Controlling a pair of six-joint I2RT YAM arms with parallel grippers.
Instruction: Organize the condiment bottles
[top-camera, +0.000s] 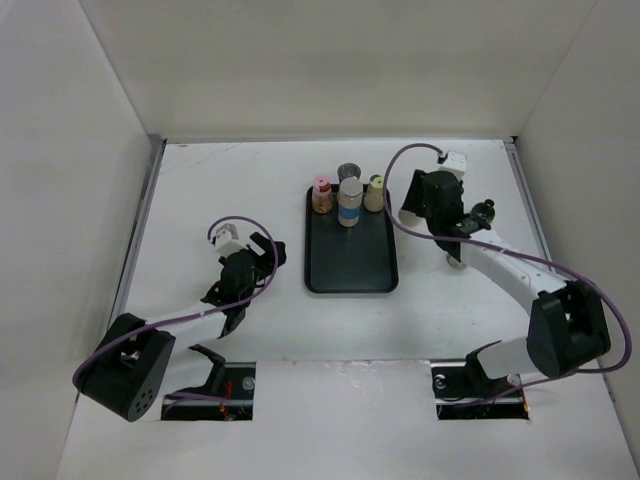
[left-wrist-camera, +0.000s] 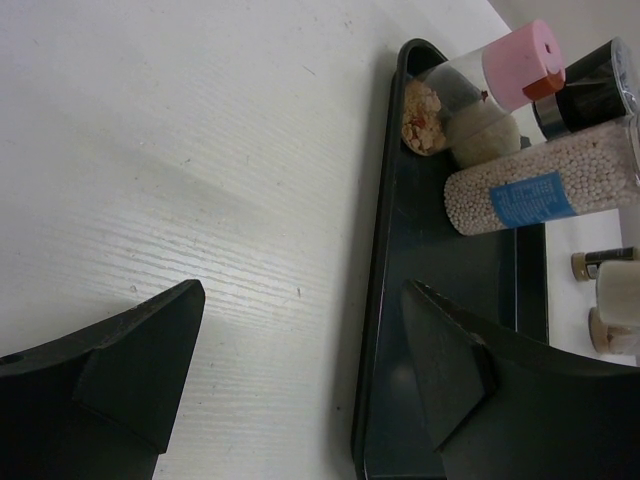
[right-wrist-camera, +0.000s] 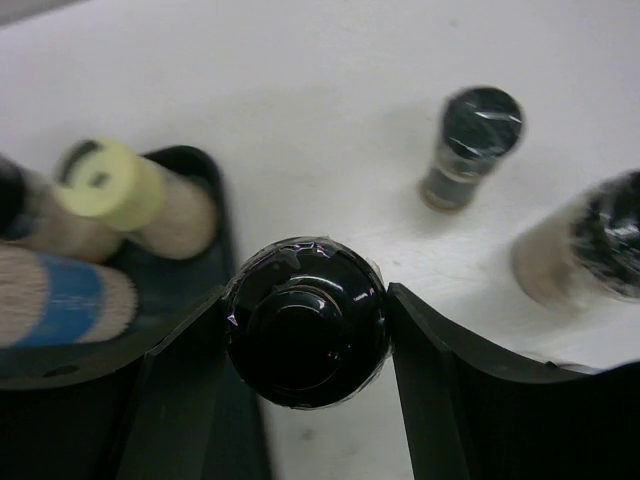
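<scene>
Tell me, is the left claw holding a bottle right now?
No, the left claw gapes open and empty, with only the white table and the black tray edge showing inside it.

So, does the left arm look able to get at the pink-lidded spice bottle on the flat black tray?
Probably yes. The left pincer stands open beside the flat black tray, and the pink-lidded spice bottle is the leftmost one there, with nothing in between.

black tray (top-camera: 350, 265), plain. on tray: pink-lidded bottle (top-camera: 322, 193), yellow-lidded bottle (top-camera: 375, 190), beige cylinder (top-camera: 350, 203) with blue band. beside tray: glossy black-capped bottle (right-wrist-camera: 305, 335).
</scene>
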